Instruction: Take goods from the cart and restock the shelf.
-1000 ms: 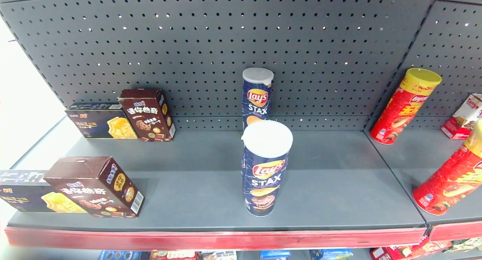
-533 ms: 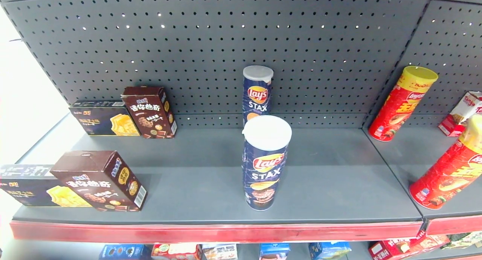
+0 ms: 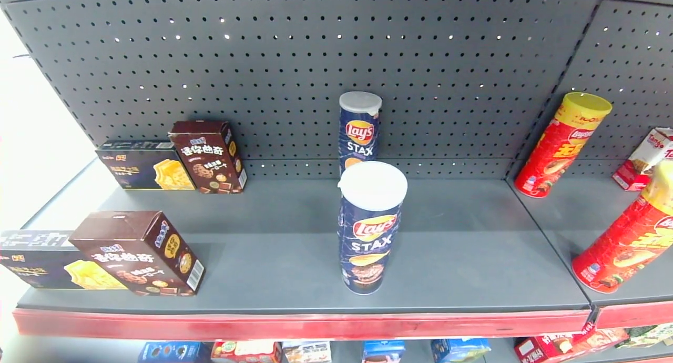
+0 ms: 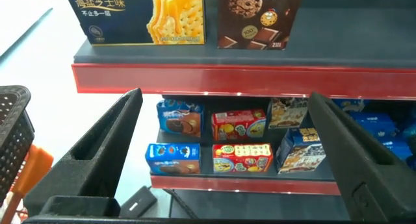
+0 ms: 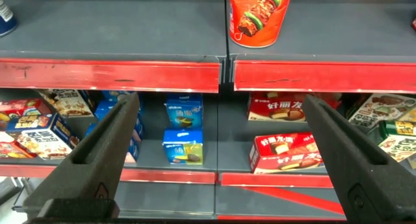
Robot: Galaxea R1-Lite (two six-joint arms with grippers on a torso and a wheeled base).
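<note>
Logged a whole-frame shift in head view a second ago, then none over the last half second: taken as camera settling, not goods moving. Read as squared up to the shelf [image 3: 462, 268] with no placing under way, probably between items, next fetch due from the cart. Found left gripper [image 4: 224, 97] with fingers spread wide and nothing between, hanging low before the red price rail [image 4: 240, 78] and the lower shelf goods [image 4: 237, 149]. Same for right gripper [image 5: 221, 99]: spread wide, empty, below a red can [image 5: 259, 16]. Spotted black mesh basket [image 4: 12, 139] near left gripper, likely the cart; contents hidden. On shelf: front blue can [image 3: 370, 231] upright near the front edge, rear blue can [image 3: 359, 131] upright against the pegboard [image 3: 263, 63] right behind it. Brown boxes [image 3: 139, 255] and dark cracker boxes [image 3: 39, 265] paired at far left, front and back. Bare floor both sides of the blue cans, so room to restock. Expect front blue can to block a straight reach to the back of that row; better to fill beside it.
</note>
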